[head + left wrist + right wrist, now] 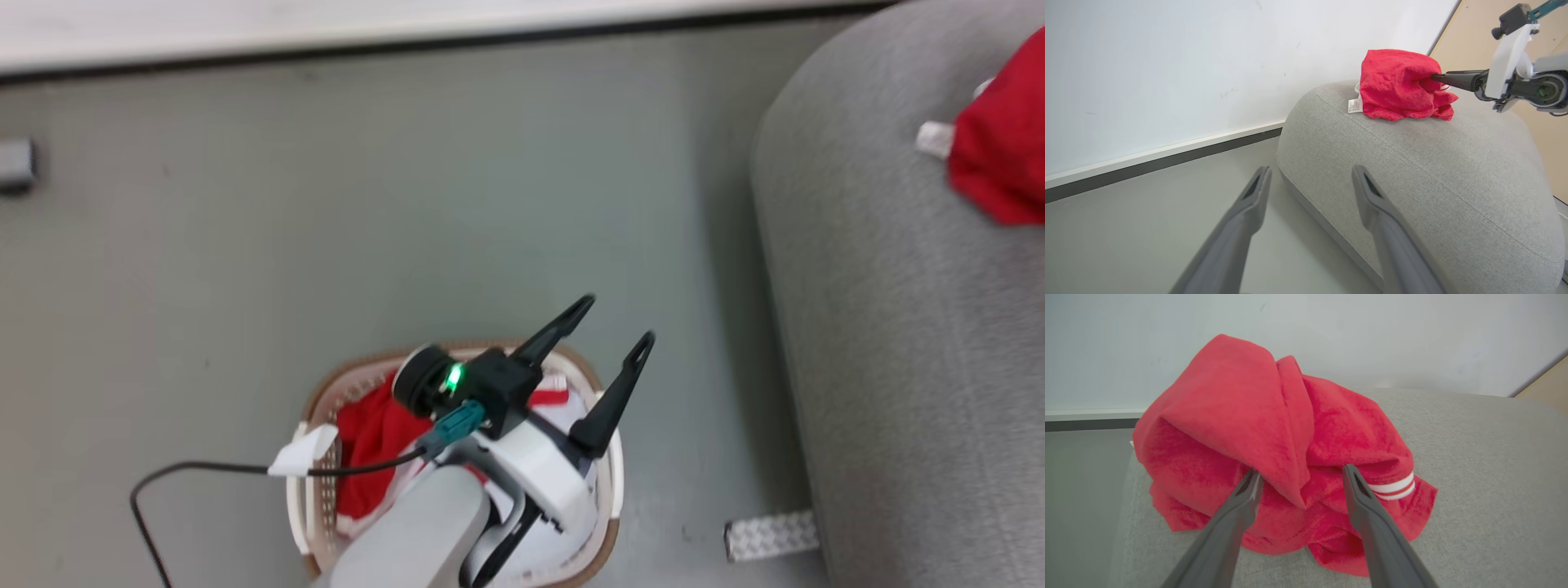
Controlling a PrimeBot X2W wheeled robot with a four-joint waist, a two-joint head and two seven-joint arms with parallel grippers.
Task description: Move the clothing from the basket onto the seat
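One red garment [1274,457] was seen heaped on the seat [1433,171], the right gripper [1298,479] spread wide against it. More clothing [371,441] lay in the basket [608,490], directly beneath the wide-open left gripper [616,327], the nearer arm.

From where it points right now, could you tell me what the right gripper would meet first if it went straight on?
Most likely the crumpled red fabric garment on the grey woven seat: the open right gripper has its fingertips already at the cloth.

The left arm hides much of the basket [326,392]; the seat's red garment [1000,147] runs off-frame.
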